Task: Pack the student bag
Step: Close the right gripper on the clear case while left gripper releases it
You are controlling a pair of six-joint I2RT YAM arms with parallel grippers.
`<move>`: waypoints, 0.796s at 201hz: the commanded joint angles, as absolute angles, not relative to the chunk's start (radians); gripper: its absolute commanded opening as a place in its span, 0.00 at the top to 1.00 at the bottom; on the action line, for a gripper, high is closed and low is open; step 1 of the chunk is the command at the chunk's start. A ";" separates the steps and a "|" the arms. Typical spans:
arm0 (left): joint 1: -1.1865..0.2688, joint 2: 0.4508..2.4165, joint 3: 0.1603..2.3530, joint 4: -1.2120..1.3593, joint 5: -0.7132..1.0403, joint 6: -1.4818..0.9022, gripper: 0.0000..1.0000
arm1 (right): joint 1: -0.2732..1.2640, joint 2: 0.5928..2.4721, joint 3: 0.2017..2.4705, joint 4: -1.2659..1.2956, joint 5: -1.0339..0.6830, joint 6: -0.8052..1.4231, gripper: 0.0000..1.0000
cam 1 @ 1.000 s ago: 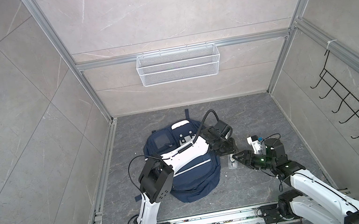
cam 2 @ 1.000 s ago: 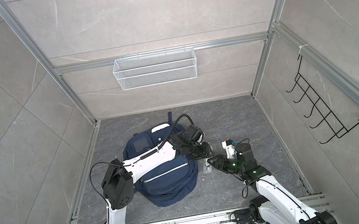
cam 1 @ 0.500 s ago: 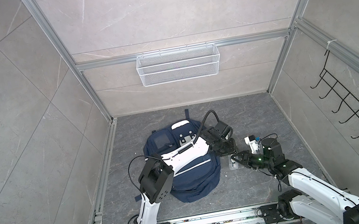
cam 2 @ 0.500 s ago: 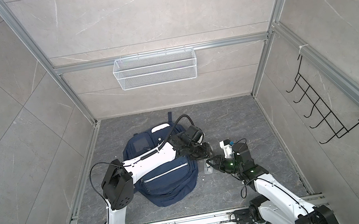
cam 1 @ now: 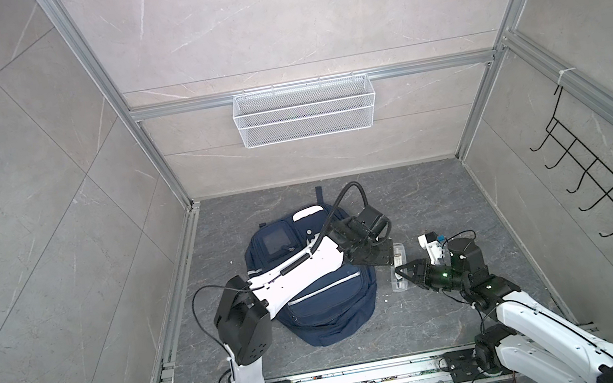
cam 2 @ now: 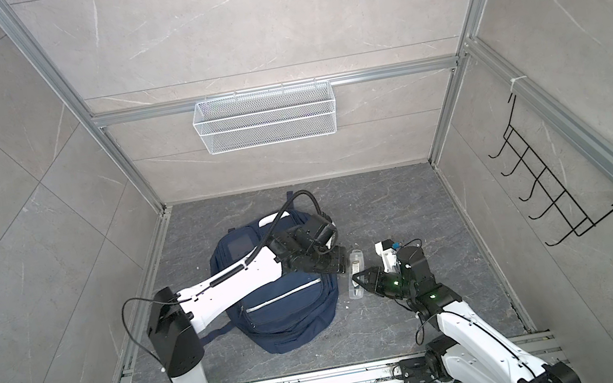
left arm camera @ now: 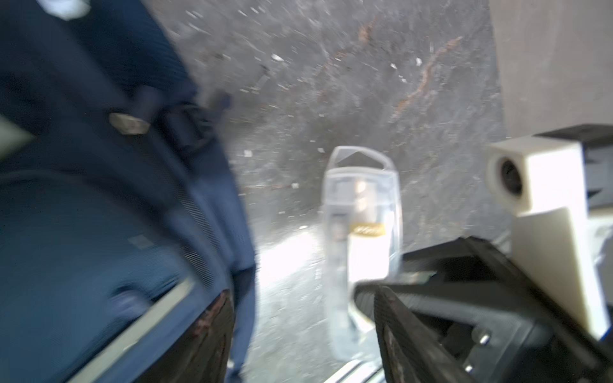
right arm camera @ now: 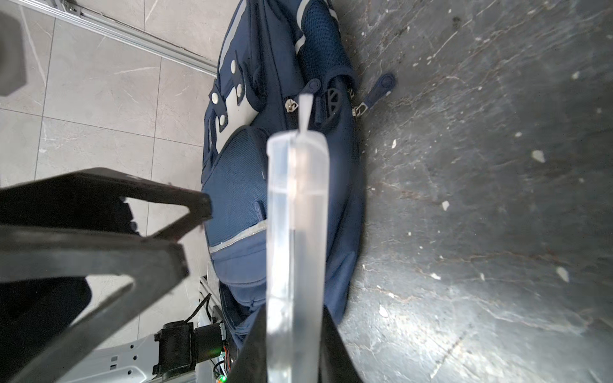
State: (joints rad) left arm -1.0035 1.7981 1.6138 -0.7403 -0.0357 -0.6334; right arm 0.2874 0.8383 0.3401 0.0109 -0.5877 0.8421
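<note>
The student bag, a navy backpack with silver stripes, lies flat on the grey floor mid-scene; it also shows in both wrist views. Just to its right a clear plastic case is held off the floor. My right gripper is shut on the case's middle. My left gripper reaches across the bag and stands open, the case between its spread fingers, close to one of them.
A white wire basket hangs on the back wall and a black hook rack on the right wall. Aluminium rails run along the front edge. Zip pulls hang from the bag's side.
My right gripper moved in toward the left one and closed on the clear case. The left jaws then spread wider, letting go of it.
</note>
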 commanded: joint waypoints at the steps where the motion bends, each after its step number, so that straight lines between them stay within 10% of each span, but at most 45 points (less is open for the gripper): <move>1: -1.022 1.720 1.540 -0.900 -0.249 -0.500 0.32 | 0.308 0.822 0.353 -0.017 -0.566 0.848 0.87; 160: -1.244 1.681 1.155 -1.035 -0.650 -0.622 0.41 | 0.423 0.953 0.428 0.013 -0.489 0.842 0.90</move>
